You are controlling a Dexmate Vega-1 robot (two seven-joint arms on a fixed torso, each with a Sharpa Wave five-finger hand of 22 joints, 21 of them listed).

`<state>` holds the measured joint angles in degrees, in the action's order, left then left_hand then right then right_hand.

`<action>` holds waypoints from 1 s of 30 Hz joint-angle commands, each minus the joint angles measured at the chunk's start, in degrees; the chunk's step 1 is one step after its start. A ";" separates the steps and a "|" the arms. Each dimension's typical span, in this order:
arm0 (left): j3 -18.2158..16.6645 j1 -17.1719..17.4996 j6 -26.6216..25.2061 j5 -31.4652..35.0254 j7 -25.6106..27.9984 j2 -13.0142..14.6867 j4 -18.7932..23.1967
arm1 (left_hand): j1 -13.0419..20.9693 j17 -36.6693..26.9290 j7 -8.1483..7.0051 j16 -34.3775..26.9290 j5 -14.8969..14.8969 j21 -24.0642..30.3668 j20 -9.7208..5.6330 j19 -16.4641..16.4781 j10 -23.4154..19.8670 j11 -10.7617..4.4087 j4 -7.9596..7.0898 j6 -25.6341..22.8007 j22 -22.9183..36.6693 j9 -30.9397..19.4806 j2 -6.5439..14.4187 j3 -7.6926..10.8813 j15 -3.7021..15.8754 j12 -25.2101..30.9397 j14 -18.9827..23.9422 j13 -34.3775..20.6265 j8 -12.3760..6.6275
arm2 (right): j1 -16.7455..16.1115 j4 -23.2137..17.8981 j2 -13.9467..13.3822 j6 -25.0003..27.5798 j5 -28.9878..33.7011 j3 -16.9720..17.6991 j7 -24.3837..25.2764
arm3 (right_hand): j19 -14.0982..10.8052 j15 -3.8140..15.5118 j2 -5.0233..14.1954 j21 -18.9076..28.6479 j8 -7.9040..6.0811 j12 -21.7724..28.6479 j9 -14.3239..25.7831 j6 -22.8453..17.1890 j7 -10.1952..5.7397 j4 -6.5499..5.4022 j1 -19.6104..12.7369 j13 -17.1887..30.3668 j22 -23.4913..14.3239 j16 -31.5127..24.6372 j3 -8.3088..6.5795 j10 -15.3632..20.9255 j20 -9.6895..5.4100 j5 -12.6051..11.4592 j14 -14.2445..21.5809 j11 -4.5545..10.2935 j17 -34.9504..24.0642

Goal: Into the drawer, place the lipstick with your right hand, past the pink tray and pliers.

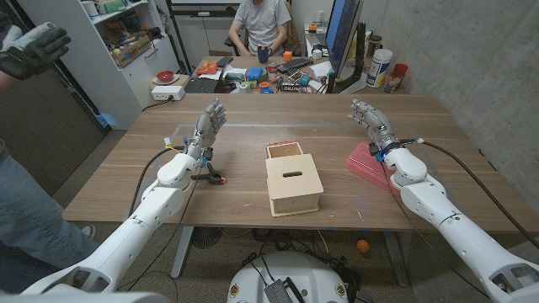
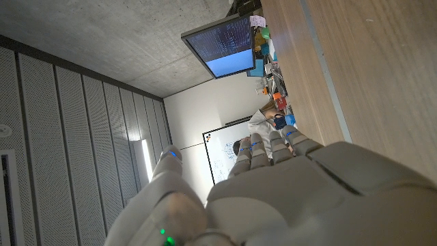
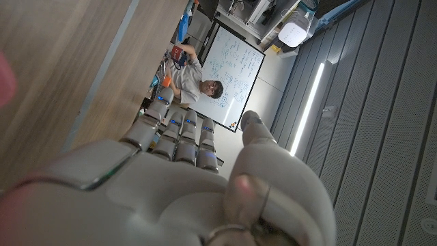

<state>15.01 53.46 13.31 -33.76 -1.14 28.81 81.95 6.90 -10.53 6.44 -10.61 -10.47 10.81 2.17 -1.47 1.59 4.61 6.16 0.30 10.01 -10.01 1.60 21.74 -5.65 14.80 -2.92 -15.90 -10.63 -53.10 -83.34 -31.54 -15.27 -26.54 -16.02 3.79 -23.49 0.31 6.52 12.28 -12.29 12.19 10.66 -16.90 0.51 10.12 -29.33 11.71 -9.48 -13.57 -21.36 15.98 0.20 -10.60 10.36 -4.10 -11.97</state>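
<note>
Wooden desk [image 1: 253, 126] below, with a cluttered workbench and a seated person [image 1: 261, 23] beyond its far edge. Right hand [image 1: 370, 118] raised off the wood, fingers [image 1: 360, 106] spread and lightly curled, gripping nothing. Same bare, parted pose in the right wrist view. Left hand [image 1: 208, 126] likewise up, fingers apart and empty, probably parked out of the way, given a right-hand task.

Pink tray [image 1: 364, 160] behind the right fingers, under the wrist and partly covered by it. Pliers [image 1: 210, 176] just behind the left fingers, beside that wrist, well apart from the right ones. Wooden box [image 1: 295, 185] between the two arms, inboard of the right fingers and nearer the robot. Drawer [image 1: 285, 151] standing open on the box's far side, presumably for a straight drop from above.

Cannot pick out the lipstick: too small or hidden, possibly on the tray beneath the right forearm, so cannot tell its place. Certainly not in the fingers. Judged from this, no pick-up begun yet. Would call for drawing the right fingers back and down toward the tray, then a carry inward to the drawer, keeping clear of the box's top edge. Gloved hand [image 1: 29, 46] of a second person raised at the side, far beyond the left fingers.
</note>
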 commanded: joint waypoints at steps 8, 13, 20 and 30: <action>-1.32 1.78 -0.41 0.74 0.96 1.43 3.21 | 0.49 -0.08 0.18 -0.30 -0.29 0.30 0.19 -0.21 -0.45 0.52 0.13 -0.29 0.27 -0.23 0.23 0.48 -0.44 -0.30 -0.20 0.32 -0.36 | -2.28 -5.74 -6.15 3.35 6.49 1.66 4.64 | -0.62 0.49 0.19 -0.51 -0.14 0.30 0.27 -0.69 -0.72 0.61 -4.66 -0.11 -0.26 -0.22 -1.53 0.91 0.11 -0.37 1.71 -0.32 0.15; -1.69 2.34 -0.70 0.64 1.36 1.96 4.18 | 0.52 -0.07 0.27 -0.30 -0.27 0.31 0.22 -0.25 -0.45 0.42 0.18 -0.29 0.27 -0.24 0.26 0.49 -0.50 -0.41 -0.19 0.48 -0.35 | -2.87 -7.99 -8.62 5.83 10.12 1.83 6.83 | -0.72 0.64 0.01 -0.62 -0.27 0.22 0.31 -1.33 -1.48 0.71 -6.42 -0.17 -0.26 -0.11 -1.93 1.04 0.08 -0.36 1.90 -0.32 0.25; -1.87 2.84 -1.17 0.58 1.61 2.60 5.07 | 0.55 -0.07 0.21 -0.32 -0.25 0.31 0.32 -0.30 -0.54 0.51 0.24 -0.30 0.27 -0.24 0.28 0.50 -0.45 -0.49 -0.16 0.68 -0.34 | -3.75 -12.25 -12.36 11.55 15.65 2.10 9.82 | -0.41 0.68 -0.41 -0.88 -0.38 0.13 0.36 -2.02 -2.01 0.59 -7.89 -0.21 -0.26 0.06 -2.06 1.12 0.24 -0.29 1.87 0.09 0.30; -1.88 3.23 -1.92 0.66 2.27 3.18 6.42 | 0.57 -0.07 0.27 -0.35 -0.22 0.30 0.47 -0.44 -0.69 0.59 0.31 -0.57 0.28 -0.24 0.31 0.50 -0.61 -0.62 -0.09 0.98 -0.42 | -3.73 -16.64 -16.23 20.83 23.32 1.53 12.48 | 0.04 1.13 -0.75 -1.12 -0.56 0.38 0.45 -3.07 -2.66 0.15 -9.07 -0.19 -0.28 -0.26 -1.91 2.12 0.42 -0.17 2.89 0.27 0.20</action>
<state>13.30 56.10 12.22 -33.25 0.46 31.10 86.77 6.90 -10.53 6.65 -10.61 -10.47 10.81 2.47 -1.77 1.26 4.92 6.40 0.08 10.00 -10.00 1.60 21.98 -5.64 14.31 -2.92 -14.88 -10.63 -56.53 -95.45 -43.70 -3.57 -11.19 -14.19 12.97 -23.48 1.44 5.70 11.18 -12.52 12.19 10.80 -19.47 -2.07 10.59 -37.79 11.45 -9.47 -13.56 -23.11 17.72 0.63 -10.60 12.72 -3.79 -11.72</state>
